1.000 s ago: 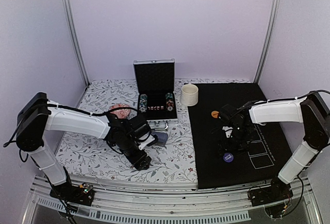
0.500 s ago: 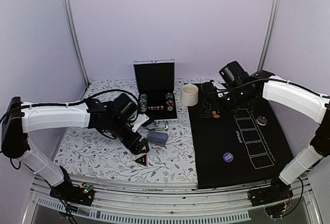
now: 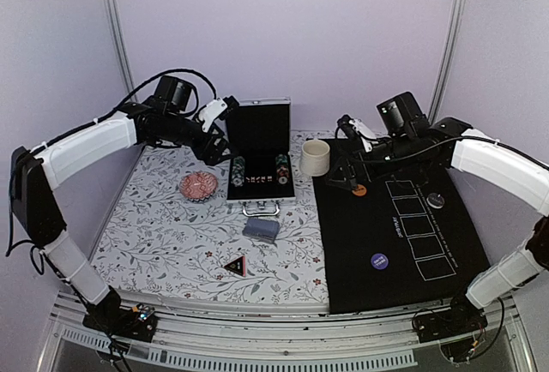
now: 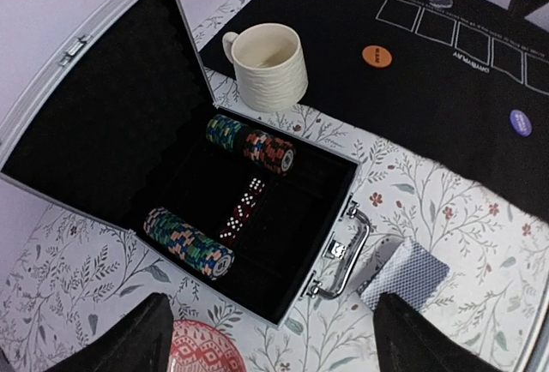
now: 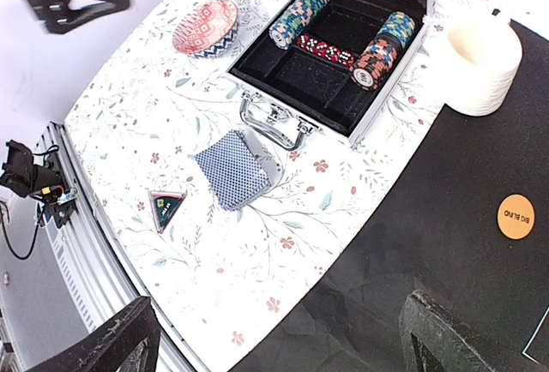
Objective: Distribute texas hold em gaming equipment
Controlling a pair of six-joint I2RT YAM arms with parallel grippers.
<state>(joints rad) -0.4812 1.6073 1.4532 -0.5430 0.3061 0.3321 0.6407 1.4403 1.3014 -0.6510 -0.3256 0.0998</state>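
The open black case [image 3: 257, 136] holds two rows of striped poker chips [image 3: 238, 169] and red dice [image 4: 244, 205]. The grey-blue card deck [image 3: 261, 229] lies in front of the case, and the black red-edged triangle marker [image 3: 235, 264] lies nearer the front edge. On the black mat [image 3: 343, 252] lie an orange disc [image 3: 358, 189], a dark blue disc [image 3: 379, 261] and a grey disc [image 3: 436, 201]. My left gripper [image 3: 219, 136] is open and empty, high over the case's left side. My right gripper [image 3: 345, 173] is open and empty above the mat's left edge, near the orange disc.
A pink ribbed dish [image 3: 199, 185] sits left of the case. A cream cup [image 3: 315, 157] stands at the mat's back left corner. White card outlines [image 3: 420, 235] run down the mat. Metal posts stand at both back corners.
My left arm has lifted from the cloth near the deck up and back to the case. The triangle marker lies uncovered. My right gripper has moved slightly by the orange disc.
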